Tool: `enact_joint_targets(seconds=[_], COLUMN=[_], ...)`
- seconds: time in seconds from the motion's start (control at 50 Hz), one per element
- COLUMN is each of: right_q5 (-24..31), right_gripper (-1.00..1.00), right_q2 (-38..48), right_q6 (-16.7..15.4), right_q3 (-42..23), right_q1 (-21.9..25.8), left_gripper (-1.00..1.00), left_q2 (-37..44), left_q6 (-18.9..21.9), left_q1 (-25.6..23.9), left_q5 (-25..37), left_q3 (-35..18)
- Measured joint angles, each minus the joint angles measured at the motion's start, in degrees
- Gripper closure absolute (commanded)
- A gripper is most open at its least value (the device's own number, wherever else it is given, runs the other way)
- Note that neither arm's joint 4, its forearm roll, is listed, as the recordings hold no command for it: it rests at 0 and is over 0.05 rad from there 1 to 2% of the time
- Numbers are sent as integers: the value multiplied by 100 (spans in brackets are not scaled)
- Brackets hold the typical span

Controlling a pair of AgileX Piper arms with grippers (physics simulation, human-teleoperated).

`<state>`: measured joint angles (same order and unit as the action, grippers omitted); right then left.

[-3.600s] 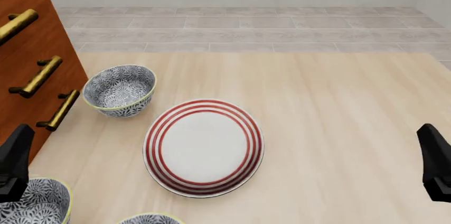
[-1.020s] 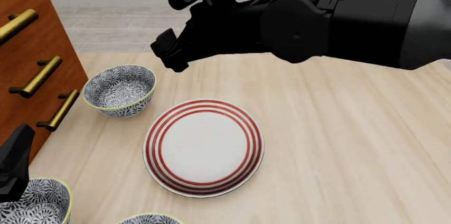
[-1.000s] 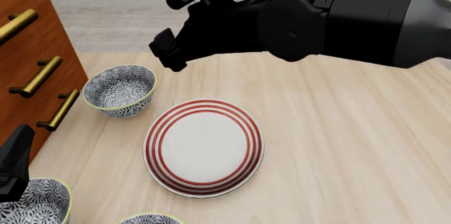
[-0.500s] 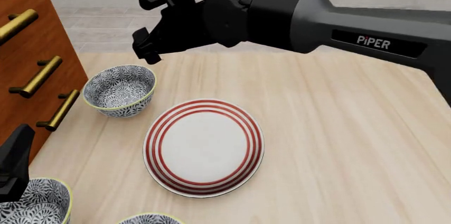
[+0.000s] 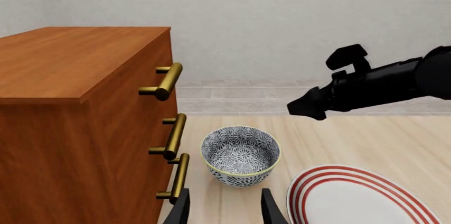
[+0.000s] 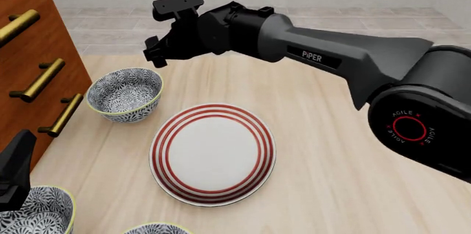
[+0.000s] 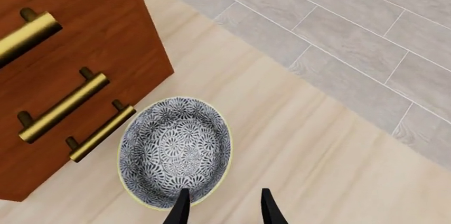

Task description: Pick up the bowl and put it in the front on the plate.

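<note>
The bowl, blue-and-white floral with a yellow-green rim, stands upright on the table by the cabinet, left of and behind the red-ringed white plate. My right gripper hovers above and just behind the bowl, open and holding nothing. In the right wrist view its fingertips frame the near rim of the bowl. My left gripper waits low at the front left, open and empty. The left wrist view shows the bowl, the plate and the right gripper.
A wooden cabinet with brass handles stands at the table's left, close to the bowl. Two more floral bowls sit at the front left edge, one under my left gripper and another beside it. Tiled floor lies beyond the table's far edge.
</note>
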<state>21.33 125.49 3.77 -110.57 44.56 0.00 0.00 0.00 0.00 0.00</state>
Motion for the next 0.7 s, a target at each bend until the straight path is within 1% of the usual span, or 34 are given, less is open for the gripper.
enact_joint_targets(seconds=[0.38,0.58,0.7], right_q5=[176,284,420], right_gripper=[-100,-100,-100], right_q2=[1022,1512,1865], right_q6=[347,531,625], right_q3=[-1002,-1542,-1985], right_q1=[-132,-102,-85], left_gripper=[-100,-100,-100], left_q2=[0,0,0], left_q6=[0,0,0], left_q1=[0,0,0], left_q5=[0,0,0], left_q3=[0,0,0])
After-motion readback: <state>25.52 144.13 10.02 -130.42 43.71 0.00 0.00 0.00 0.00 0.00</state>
